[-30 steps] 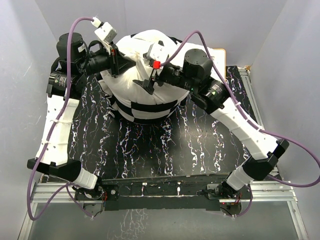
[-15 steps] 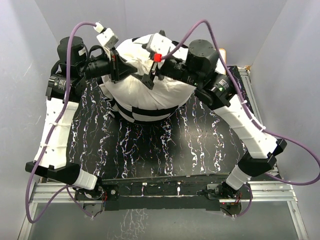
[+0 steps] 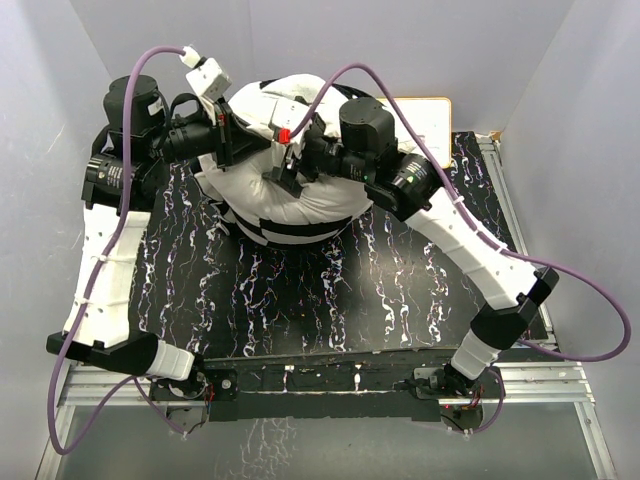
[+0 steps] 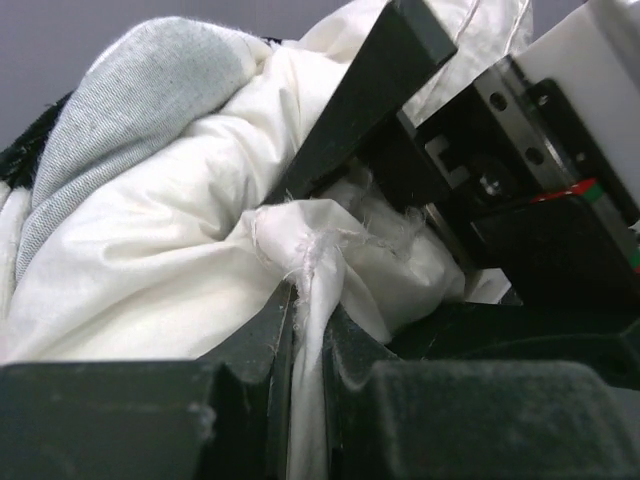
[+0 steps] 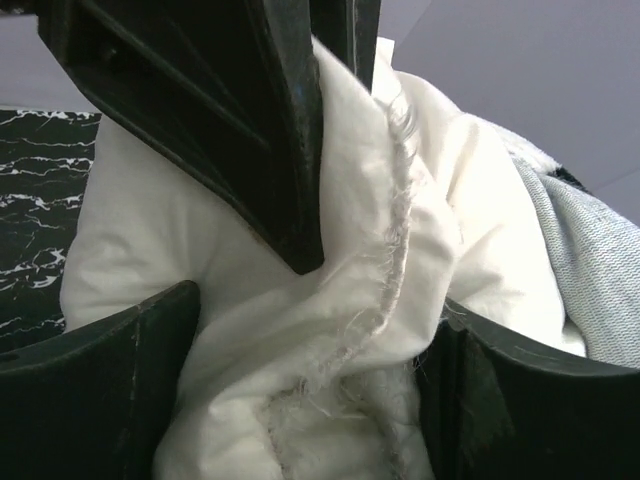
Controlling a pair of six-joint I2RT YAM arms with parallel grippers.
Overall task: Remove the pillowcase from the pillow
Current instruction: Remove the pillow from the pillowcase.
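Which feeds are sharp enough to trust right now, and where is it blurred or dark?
Top external: evenly lit, sharp on the pillow. Left wrist: pinched seam crisp, left fingers soft and dark. Right wrist: frayed seam sharp, right fingers underexposed.

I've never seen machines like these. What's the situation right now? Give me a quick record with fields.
pillow: white, plump, at the table's far side
pillowcase: checkered, bunched round the pillow's near, lower part
left gripper: shut, pinching a frayed pillow seam
right gripper: open, fingers either side of a pillow fold
table: black with white veins
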